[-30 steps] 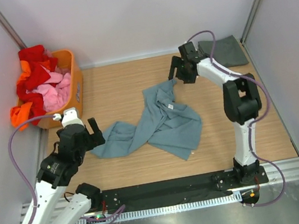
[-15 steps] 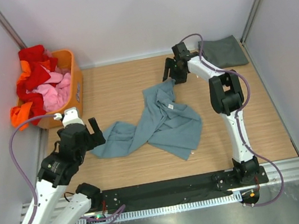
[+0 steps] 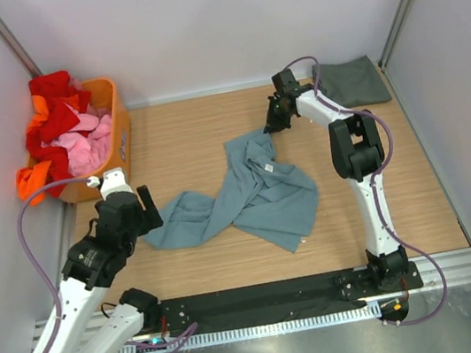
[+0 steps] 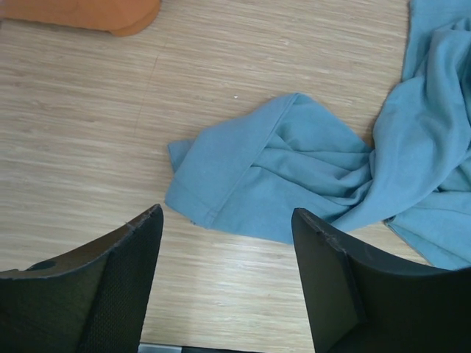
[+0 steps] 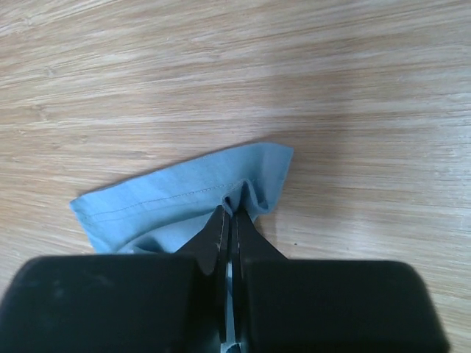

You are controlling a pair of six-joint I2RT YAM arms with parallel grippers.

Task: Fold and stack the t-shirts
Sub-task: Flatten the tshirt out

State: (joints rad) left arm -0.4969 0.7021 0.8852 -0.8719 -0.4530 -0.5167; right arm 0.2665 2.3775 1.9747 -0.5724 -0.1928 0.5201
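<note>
A large blue-teal t-shirt (image 3: 256, 193) lies crumpled in the middle of the wooden table. My right gripper (image 3: 274, 124) is shut on its far hemmed corner (image 5: 250, 173), the cloth puckered between the fingertips (image 5: 221, 220). My left gripper (image 3: 144, 211) hovers open just left of the shirt's near-left end (image 4: 243, 184), with bare wood between its fingers (image 4: 331, 272). A dark grey-green t-shirt (image 3: 350, 81) lies folded flat at the far right corner.
An orange plastic basket (image 3: 114, 142) heaped with red, pink and orange clothes stands at the far left, by the wall; its rim (image 4: 81, 15) shows at the top of the left wrist view. Walls close the table at the back and both sides.
My right gripper moved left and down onto the shirt's far corner and shut on it. My left gripper narrowed a little and stayed near the shirt's left end.
</note>
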